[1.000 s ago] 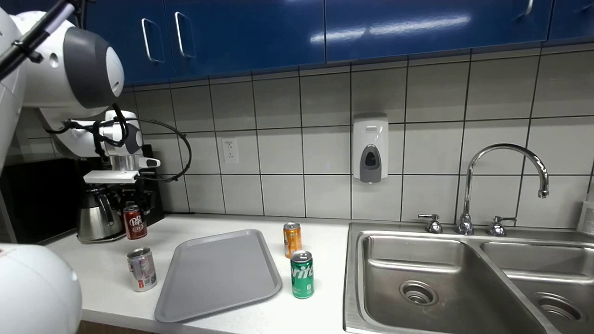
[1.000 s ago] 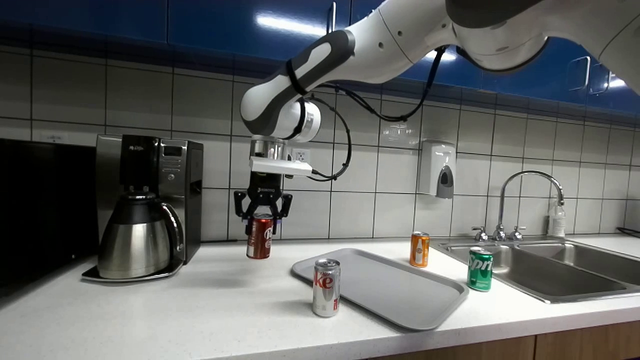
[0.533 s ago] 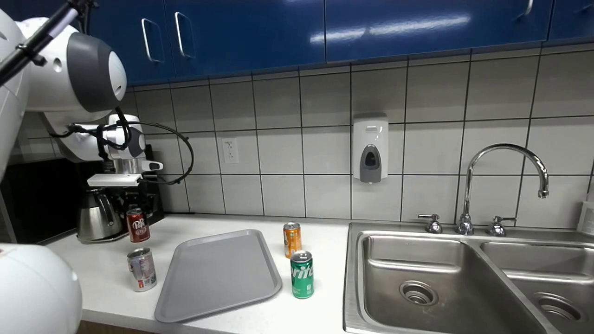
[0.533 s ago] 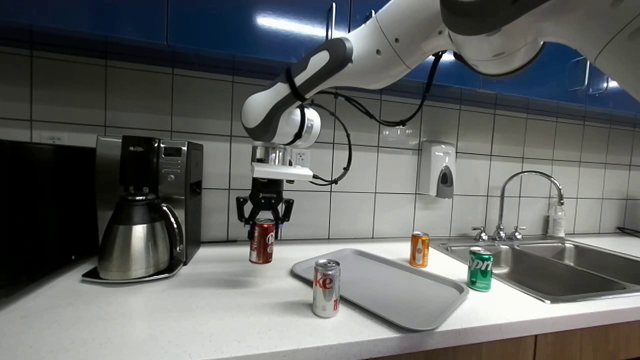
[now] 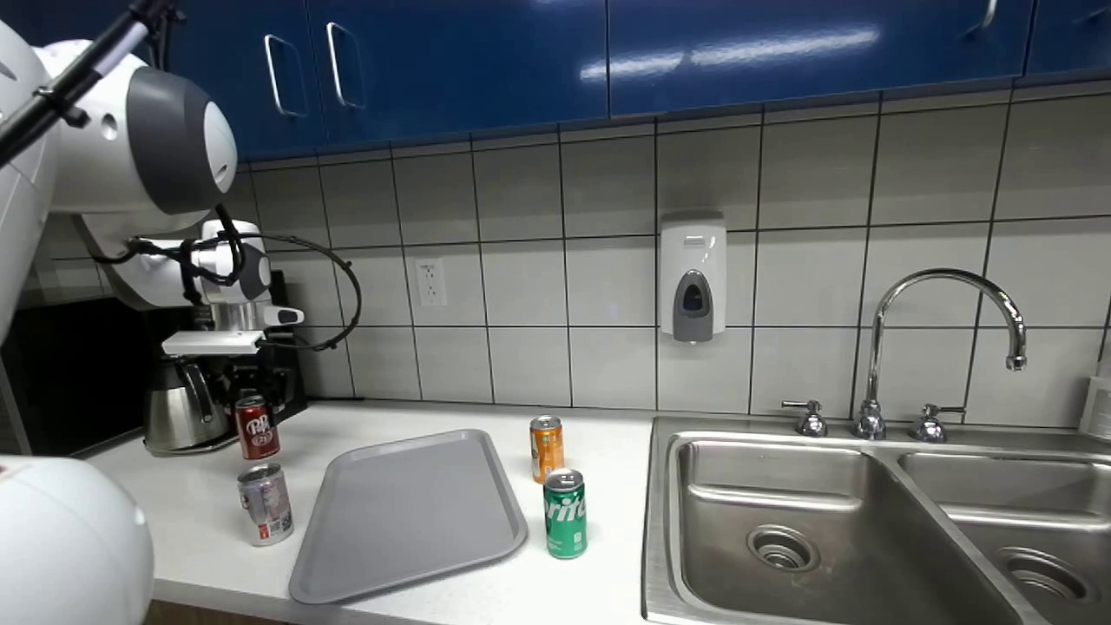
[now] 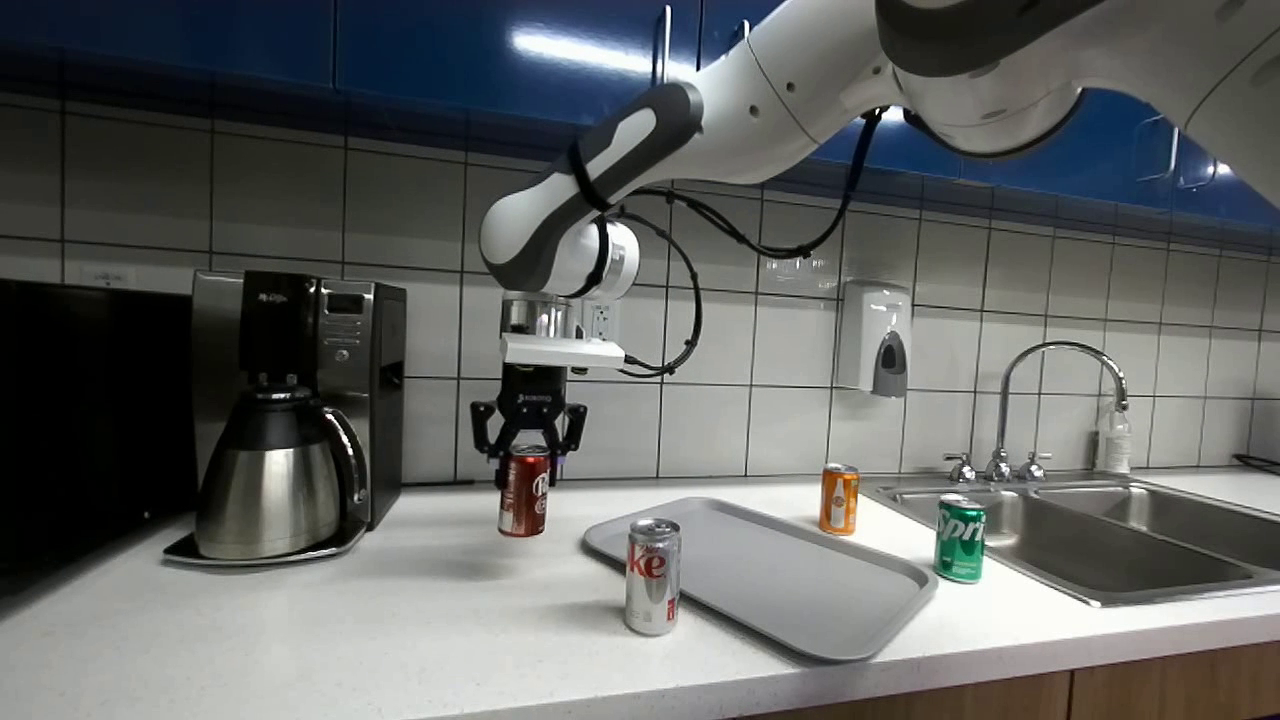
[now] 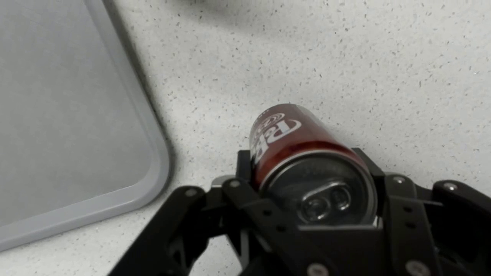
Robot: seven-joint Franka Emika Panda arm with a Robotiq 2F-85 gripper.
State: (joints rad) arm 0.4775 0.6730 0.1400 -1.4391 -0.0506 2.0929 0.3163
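Slightly lower than a second ago, the black two-fingered pincer (image 6: pixel 529 468) and the dark red metal soda can with white lettering (image 6: pixel 524 505) have sunk together, while everything around them has stayed put. The pincer grips this can, drawn in only to the can's width, its jaws against opposite sides near the top rim; the can hangs roughly upright beneath it, apparently a little above the white speckled tabletop (image 6: pixel 330 640). In an exterior view, a silver metal can with red lettering (image 6: pixel 653 577) stands near the pincer, to its right and closer to the viewer; just beside it, also right of the pincer, lies a flat gray tray with rounded corners (image 6: pixel 790 580). Farther from the pincer, past the tray, stand an orange metal can (image 6: pixel 839 498) and a green metal can with white lettering (image 6: pixel 960 545). Left of the pincer is a black-and-steel coffee maker (image 6: pixel 350 385) with its steel carafe (image 6: pixel 270 495). Risks: a slip on the smooth metal would drop the red can, and it could tip and roll; pressing too low would jam its base on the tabletop; swinging low toward the silver can could topple it.
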